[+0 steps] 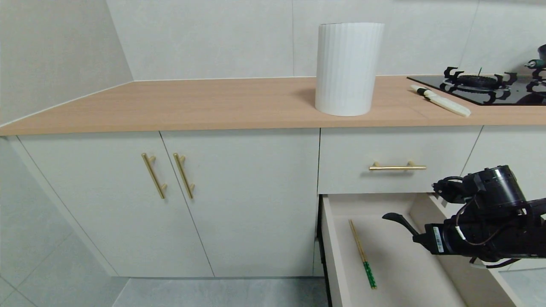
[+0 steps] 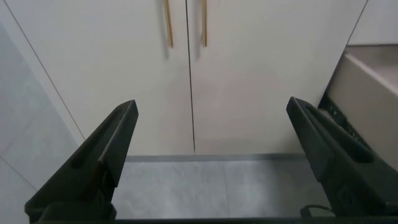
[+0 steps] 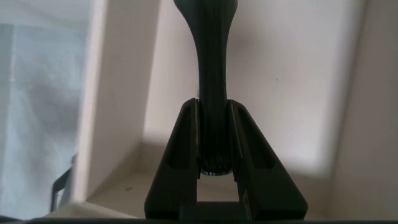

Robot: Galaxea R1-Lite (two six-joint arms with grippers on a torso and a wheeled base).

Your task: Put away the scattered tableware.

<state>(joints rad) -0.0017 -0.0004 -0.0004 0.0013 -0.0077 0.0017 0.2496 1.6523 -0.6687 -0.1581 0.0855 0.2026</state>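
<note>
**Fingers (image 3: 181, 140) clamped on black spoon (image 3: 211, 74) over open drawer (image 1: 330, 238)**

Right gripper (image 1: 422, 239) pinches the spoon's handle tight above the drawer's inside, where chopsticks (image 1: 362, 254) lie near the left wall. Left gripper (image 2: 211, 109) hangs wide open, empty, facing the cabinet doors (image 2: 249, 74).

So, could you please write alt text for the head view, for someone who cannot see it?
The right pincer, shut on a black utensil, hangs over an open drawer with chopsticks lying inside. Above it, a white ribbed canister stands on the wooden counter.
</note>
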